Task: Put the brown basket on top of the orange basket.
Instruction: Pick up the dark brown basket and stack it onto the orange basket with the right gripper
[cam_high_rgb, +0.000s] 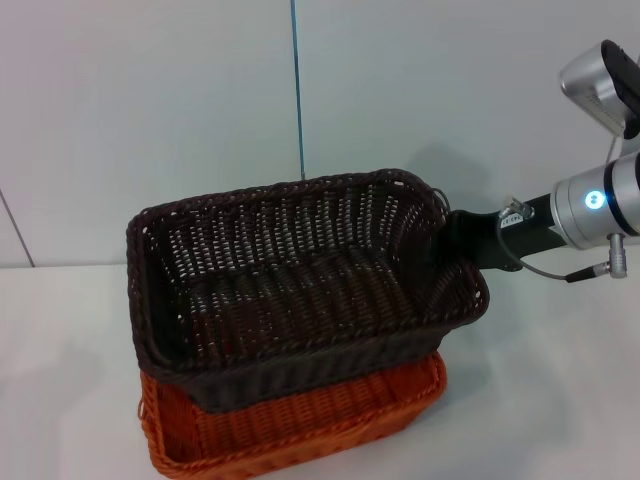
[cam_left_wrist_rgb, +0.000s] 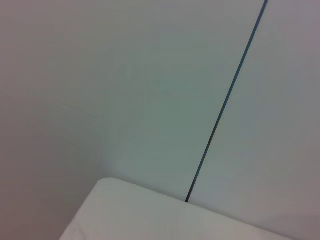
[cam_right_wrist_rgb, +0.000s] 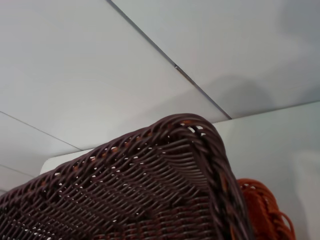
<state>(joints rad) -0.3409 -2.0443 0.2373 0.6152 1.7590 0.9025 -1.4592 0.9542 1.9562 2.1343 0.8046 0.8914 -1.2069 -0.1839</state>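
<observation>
The right gripper (cam_high_rgb: 452, 240) is clamped on the right end rim of the brown basket (cam_high_rgb: 300, 280), a hold that lets 1 arm carry it level. The brown basket sits over the orange basket (cam_high_rgb: 300, 425), skewed and hanging past it on the right; whether it rests there or hovers is unclear. The left gripper is out of view, seemingly parked.

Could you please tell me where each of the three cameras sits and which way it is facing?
Head view: looks forward and down at the brown basket over the orange basket; the right gripper at the brown basket's rim.
Left wrist view: faces the wall and a corner of the table; no body parts visible.
Right wrist view: close beside the brown basket's corner; no fingers visible.
Head and right wrist views share both baskets.
</observation>
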